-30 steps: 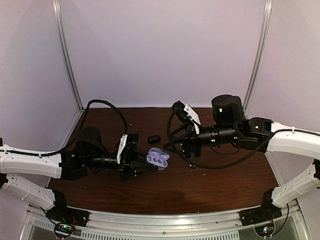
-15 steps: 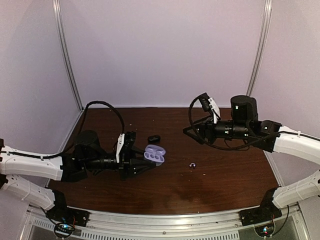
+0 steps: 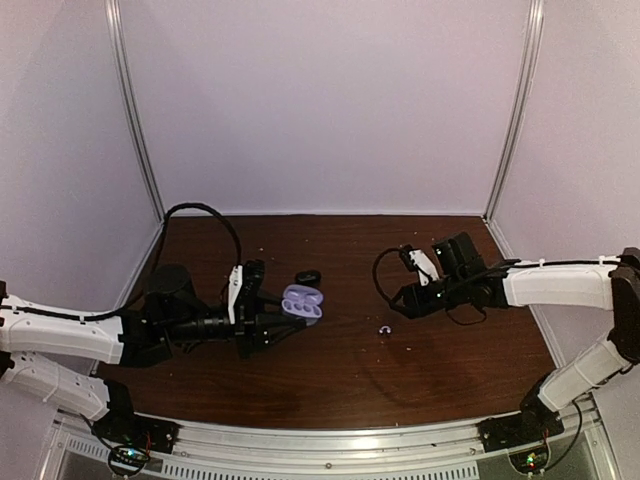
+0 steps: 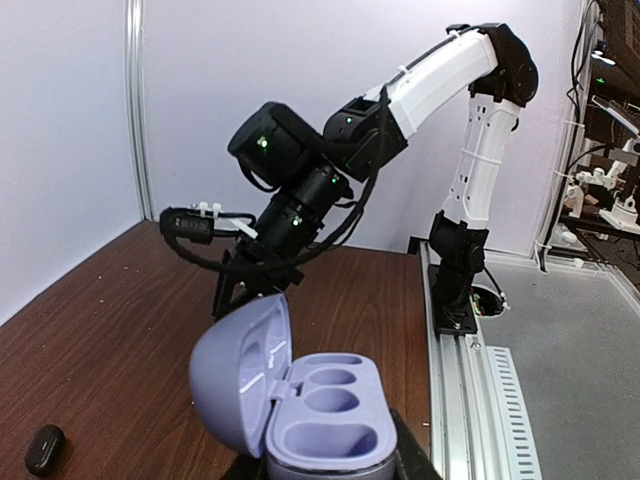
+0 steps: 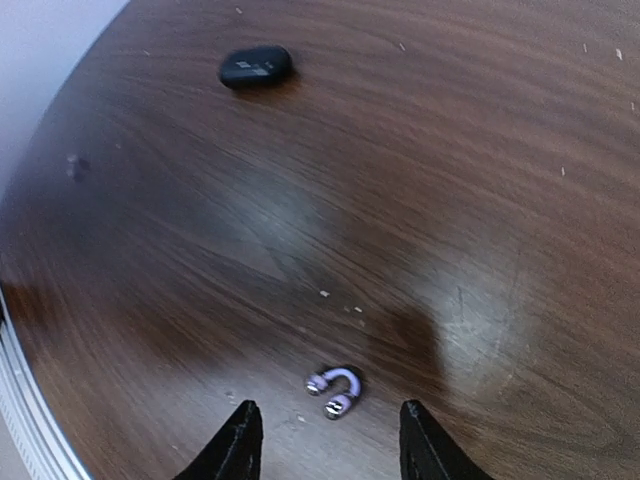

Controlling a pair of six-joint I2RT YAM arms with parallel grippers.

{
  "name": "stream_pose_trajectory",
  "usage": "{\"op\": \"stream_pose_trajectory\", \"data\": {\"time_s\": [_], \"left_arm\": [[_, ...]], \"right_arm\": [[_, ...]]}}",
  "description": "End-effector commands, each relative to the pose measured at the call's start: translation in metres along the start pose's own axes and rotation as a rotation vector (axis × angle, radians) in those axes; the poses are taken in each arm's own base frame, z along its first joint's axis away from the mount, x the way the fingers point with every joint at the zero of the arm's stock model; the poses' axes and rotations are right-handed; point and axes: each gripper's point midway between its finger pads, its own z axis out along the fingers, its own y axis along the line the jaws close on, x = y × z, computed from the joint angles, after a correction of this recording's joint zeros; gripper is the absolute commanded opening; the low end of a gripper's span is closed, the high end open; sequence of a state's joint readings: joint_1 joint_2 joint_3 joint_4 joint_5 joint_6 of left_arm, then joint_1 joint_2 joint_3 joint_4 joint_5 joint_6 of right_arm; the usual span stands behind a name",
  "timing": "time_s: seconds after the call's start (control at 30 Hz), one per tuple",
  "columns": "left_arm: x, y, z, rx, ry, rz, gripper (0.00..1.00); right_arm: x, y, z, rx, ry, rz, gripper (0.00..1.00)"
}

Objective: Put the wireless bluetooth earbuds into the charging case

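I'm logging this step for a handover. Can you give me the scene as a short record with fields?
case: open, wells empty, held by the left gripper
earbud: lying on the table, outside the case
right gripper: open, close to the earbud, not touching
other: small black thing on the table

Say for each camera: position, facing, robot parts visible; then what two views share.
Top external: above and behind, faces the table; left arm and right arm show.
Left wrist: behind the open charging case, facing the right arm; fingers barely show.
Right wrist: above the earbud, facing down; fingertips show.
Wrist views share the black oval.
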State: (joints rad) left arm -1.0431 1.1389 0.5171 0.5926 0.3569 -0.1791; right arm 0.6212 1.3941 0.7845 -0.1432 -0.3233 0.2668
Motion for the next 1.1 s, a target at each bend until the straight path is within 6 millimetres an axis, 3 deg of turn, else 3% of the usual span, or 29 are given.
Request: {"op": "stream_pose_trajectory", "data": {"time_s": [0.0, 0.3, 0.5, 0.87, 1.07], "left_arm": [[-0.016, 0.004, -0.004, -0.021, -0.064, 0.015, 0.06], [-0.018, -0.002, -0.009, 0.001, -0.081, 0.031, 0.06], [-0.019, -0.002, -0.007, 0.005, -0.082, 0.037, 0.06], [-0.016, -0.001, -0.007, -0.001, -0.074, 0.042, 0.06], [-0.013, -0.001, -0.006, 0.005, -0.067, 0.042, 0.06]], "right_arm": [[0.015, -0.019, 0.022, -0.02, 0.048, 0.034, 0.47], [0.045, -0.045, 0.055, -0.015, 0.146, 0.068, 0.37], [0.059, -0.05, 0.071, -0.029, 0.192, 0.075, 0.34], [0.065, -0.043, 0.064, -0.064, 0.2, 0.076, 0.33], [0.085, -0.033, 0.062, -0.084, 0.243, 0.065, 0.29]]}}
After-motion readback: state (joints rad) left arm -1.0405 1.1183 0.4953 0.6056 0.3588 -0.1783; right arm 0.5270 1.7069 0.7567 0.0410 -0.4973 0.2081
